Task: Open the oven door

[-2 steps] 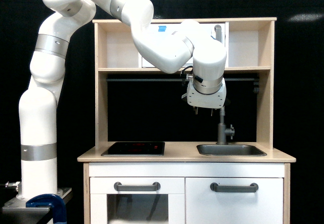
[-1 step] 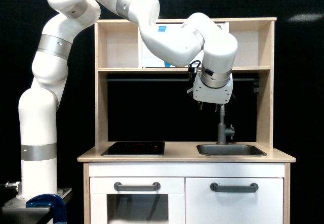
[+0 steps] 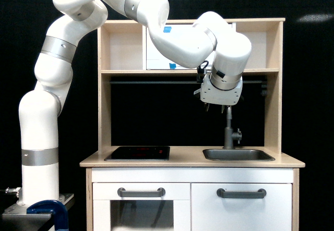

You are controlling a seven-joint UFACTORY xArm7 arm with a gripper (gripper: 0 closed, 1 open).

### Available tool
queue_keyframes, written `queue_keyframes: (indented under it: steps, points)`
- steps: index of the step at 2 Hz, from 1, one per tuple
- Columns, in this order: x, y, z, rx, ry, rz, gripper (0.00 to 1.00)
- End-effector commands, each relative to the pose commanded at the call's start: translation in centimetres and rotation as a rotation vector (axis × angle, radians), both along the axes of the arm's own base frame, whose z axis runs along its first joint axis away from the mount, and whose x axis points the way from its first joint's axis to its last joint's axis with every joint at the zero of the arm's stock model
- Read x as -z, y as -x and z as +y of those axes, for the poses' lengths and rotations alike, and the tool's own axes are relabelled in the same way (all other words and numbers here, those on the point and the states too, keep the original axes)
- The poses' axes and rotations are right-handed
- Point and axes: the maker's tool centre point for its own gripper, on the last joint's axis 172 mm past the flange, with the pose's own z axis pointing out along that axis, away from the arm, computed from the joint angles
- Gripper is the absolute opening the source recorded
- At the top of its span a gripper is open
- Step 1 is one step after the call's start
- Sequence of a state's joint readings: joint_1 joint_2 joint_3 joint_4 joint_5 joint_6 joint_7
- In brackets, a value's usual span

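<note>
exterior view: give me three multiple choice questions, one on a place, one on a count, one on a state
1. Where is the sink?
a) on the counter, exterior view's right
b) on the counter, exterior view's left
c) on the top shelf

2. How many horizontal grey handles are on the lower doors?
a) one
b) two
c) four

3. The oven door is
a) swung wide open
b) lying on the counter
c) shut

Answers: 1 a, the basin sits under the tap on that side; 2 b, one bar per lower door; 3 c, its white panel lies flat in the shelf unit.
</note>
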State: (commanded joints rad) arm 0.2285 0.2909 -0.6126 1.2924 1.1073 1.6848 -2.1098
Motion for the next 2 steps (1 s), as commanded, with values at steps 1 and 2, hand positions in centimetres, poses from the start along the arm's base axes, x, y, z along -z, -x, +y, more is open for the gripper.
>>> queue_keyframes:
  steps: [1, 2]
  points:
    - [-2.5, -1.1, 0.5, 0.0, 0.0, 0.0, 1.0]
    - [-7.9, -2.6, 2.1, 0.0, 0.0, 0.0, 1.0]
